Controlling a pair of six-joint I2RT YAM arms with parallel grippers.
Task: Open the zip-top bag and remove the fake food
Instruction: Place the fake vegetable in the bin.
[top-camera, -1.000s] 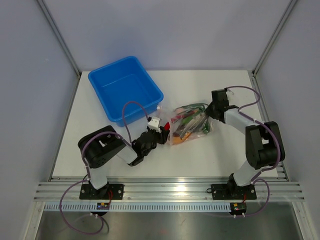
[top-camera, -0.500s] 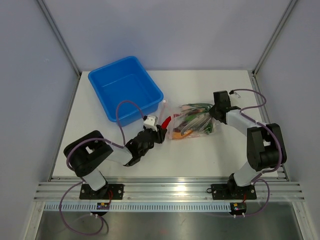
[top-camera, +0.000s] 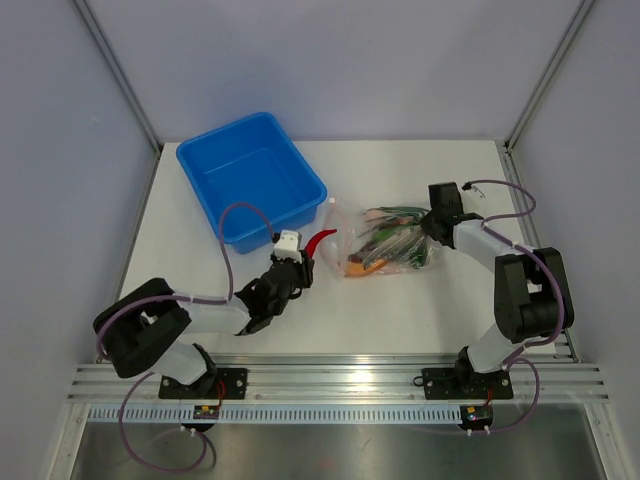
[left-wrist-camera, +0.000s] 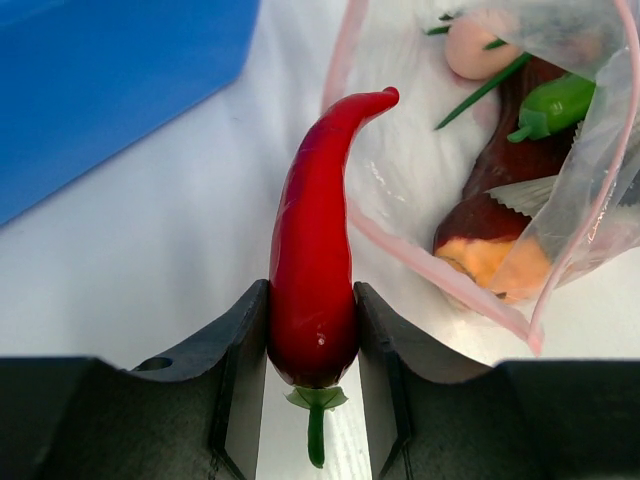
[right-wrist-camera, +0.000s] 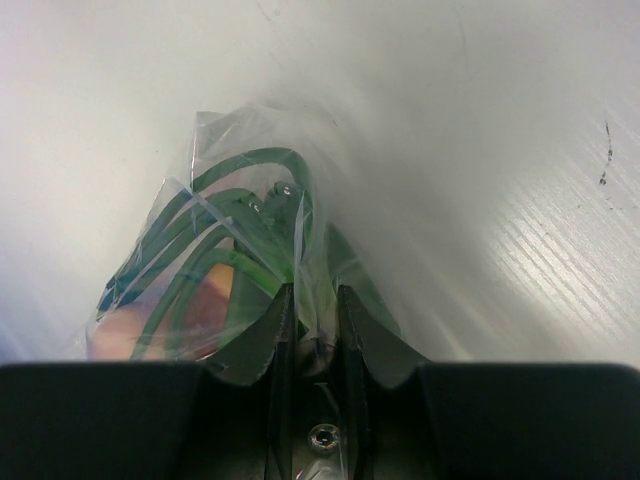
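Pulling back toward its own base over the last second, the left tool has drawn the red chili out of the bag. A second ago the chili sat at the bag's mouth. Now it is clear of the plastic, its tip just beside the pink zip strip, over bare tabletop in front of the blue tub. The bag has barely shifted and lies on its side with its mouth open toward the left arm.

So the opening step looks done and one piece of toy food is out. The rest is inside: a brown fish, a green pepper, a pale peach piece and green bean stems. By my reading the emptying has only begun.

The left tool is partly closed, its two jaws pressing the thick end of the chili from both sides, with the green stalk pointing back between them. Whether the chili touches the tabletop I cannot tell.

The right tool is nearly closed, pinching a fold of plastic at the bag's far end, with the bean stems just ahead of it. That grip probably kept the bag from following the chili.
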